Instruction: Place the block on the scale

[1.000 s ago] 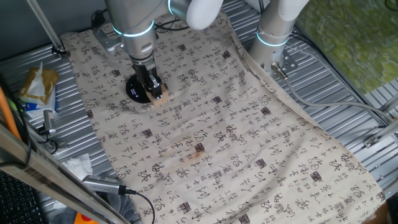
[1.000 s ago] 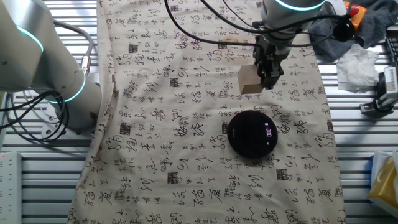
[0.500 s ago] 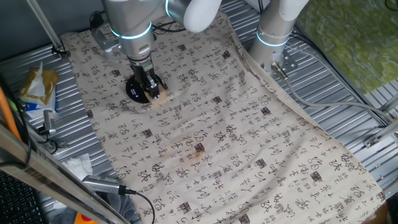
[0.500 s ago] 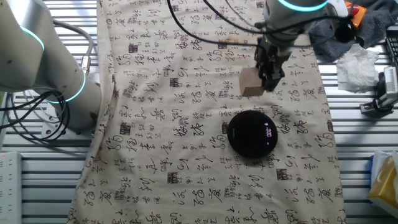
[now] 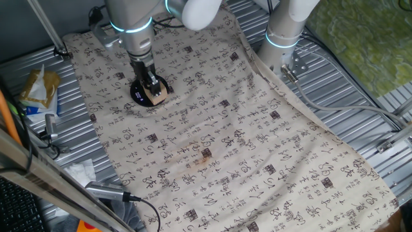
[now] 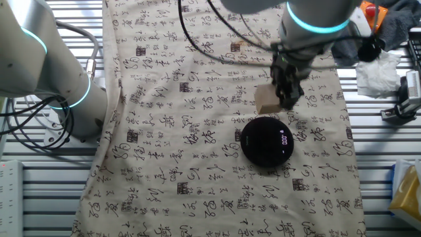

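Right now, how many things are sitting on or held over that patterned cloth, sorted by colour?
Tan: 1, the wooden block, held in the tool just beside the scale.
Black: 1, the round scale, lying flat on the cloth with its display lit.
Total: 2

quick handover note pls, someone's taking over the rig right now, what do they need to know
Tool: shut on the small pale tan wooden cube, carrying it above the printed cloth.
Flat round black scale disc: on the cloth, display lit, nothing on it.
Done: cube picked up and brought near the disc.
Left: centre the cube over the disc, lower it, open the tool, withdraw.
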Robot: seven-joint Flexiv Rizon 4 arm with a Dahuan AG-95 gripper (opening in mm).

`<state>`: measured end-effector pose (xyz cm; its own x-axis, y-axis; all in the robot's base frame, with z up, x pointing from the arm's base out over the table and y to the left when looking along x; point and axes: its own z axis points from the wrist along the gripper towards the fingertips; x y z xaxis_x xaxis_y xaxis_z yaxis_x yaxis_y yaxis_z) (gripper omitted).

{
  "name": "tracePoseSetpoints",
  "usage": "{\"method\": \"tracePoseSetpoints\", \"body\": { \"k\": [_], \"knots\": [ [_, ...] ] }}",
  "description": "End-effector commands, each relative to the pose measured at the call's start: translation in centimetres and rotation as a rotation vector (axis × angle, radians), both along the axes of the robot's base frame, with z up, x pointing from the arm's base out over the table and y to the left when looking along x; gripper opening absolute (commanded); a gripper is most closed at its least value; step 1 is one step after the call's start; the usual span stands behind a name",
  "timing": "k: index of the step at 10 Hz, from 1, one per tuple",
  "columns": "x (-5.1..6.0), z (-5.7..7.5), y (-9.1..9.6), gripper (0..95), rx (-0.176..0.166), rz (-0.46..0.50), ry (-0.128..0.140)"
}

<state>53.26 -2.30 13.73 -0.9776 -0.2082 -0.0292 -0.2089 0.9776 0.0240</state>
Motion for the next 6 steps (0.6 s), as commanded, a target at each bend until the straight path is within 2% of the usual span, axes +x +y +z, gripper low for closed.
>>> {"method": "tracePoseSetpoints", "body": {
  "k": [1, 6],
  "knots": [
    [0.1, -0.4, -1.9, 0.0, 0.016, 0.043, -0.012],
    [0.7, -0.5, -4.8, 0.0, 0.027, 0.096, -0.013]
  ]
}}
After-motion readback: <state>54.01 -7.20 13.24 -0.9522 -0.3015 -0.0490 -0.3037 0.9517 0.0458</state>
